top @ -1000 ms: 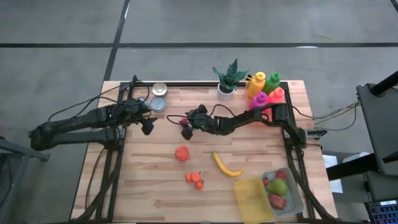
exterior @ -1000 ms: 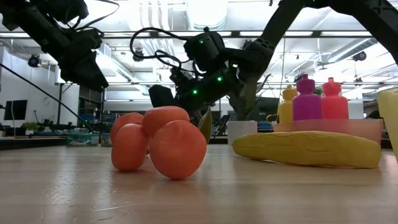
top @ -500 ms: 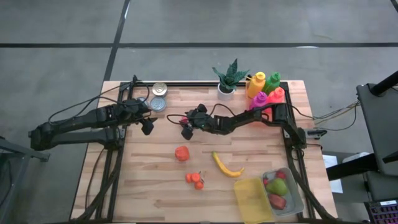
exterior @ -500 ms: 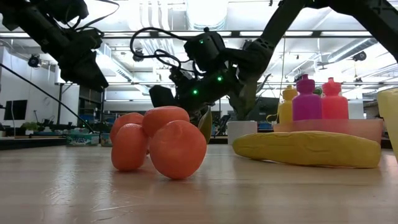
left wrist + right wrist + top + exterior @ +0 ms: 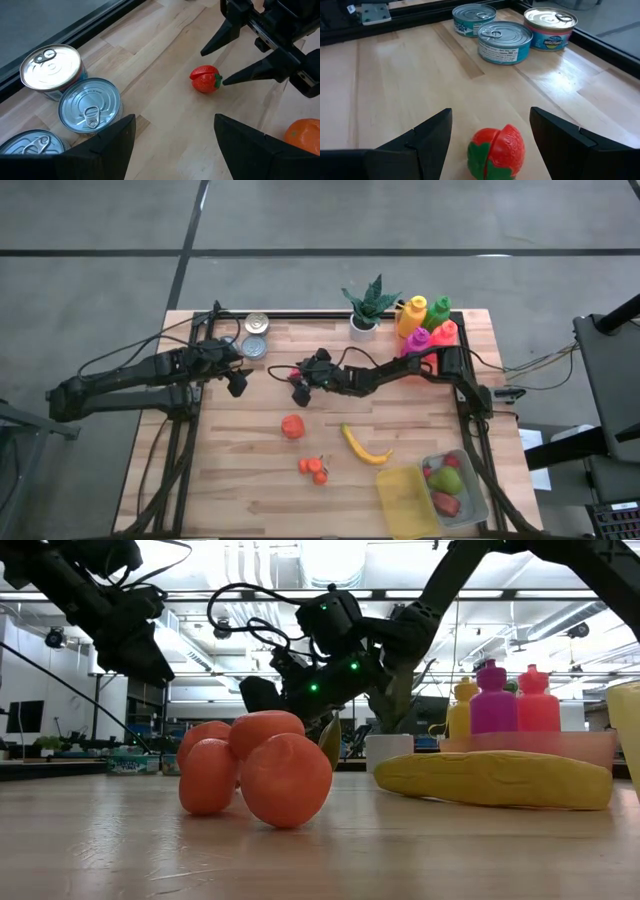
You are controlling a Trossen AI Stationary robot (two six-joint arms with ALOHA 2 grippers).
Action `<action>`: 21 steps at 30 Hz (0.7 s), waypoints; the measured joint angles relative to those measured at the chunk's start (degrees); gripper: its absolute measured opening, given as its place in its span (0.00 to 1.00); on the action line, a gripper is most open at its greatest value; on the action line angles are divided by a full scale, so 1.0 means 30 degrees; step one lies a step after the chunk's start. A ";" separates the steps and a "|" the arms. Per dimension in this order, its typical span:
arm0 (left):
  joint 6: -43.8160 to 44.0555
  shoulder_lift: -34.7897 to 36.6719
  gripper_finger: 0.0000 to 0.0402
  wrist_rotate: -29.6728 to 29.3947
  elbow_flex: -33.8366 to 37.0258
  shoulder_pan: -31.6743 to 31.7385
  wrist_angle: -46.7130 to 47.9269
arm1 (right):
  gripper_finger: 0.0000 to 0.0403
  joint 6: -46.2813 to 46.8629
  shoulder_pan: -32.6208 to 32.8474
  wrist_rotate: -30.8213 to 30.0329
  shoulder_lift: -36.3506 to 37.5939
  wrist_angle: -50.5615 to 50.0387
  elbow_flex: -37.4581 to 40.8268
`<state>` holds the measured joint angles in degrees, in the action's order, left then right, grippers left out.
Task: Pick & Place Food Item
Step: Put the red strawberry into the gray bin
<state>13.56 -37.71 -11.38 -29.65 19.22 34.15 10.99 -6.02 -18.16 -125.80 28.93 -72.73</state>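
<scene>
Right gripper (image 5: 490, 145) fingers apart, straddling strawberry (image 5: 496, 151) (ungrasped); bin (image 5: 462, 488) at 5 o'clock awaits; left gripper (image 5: 172, 140) fingers apart, idle.

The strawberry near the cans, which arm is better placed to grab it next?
The right one, most likely. The right gripper already has its open fingers on either side of the strawberry, which lies on the table. The left gripper is open too, but sits farther back, beside the cans.
</scene>
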 joint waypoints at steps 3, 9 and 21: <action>0.0000 0.0000 0.69 0.0000 0.0000 -0.0002 0.0000 | 0.65 -0.0757 0.0006 0.0033 0.0000 0.0000 0.0000; -0.0001 -0.0001 0.69 0.0000 0.0000 -0.0003 0.0000 | 0.66 -0.1167 0.0044 0.0062 0.0000 0.0000 0.0000; 0.0000 -0.0001 0.69 0.0000 0.0000 -0.0003 0.0000 | 0.86 0.1289 -0.0087 0.0016 0.0007 -0.0257 0.0029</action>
<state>13.56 -37.71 -11.38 -29.65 19.21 34.15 14.85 -6.28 -18.12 -125.78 28.16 -72.64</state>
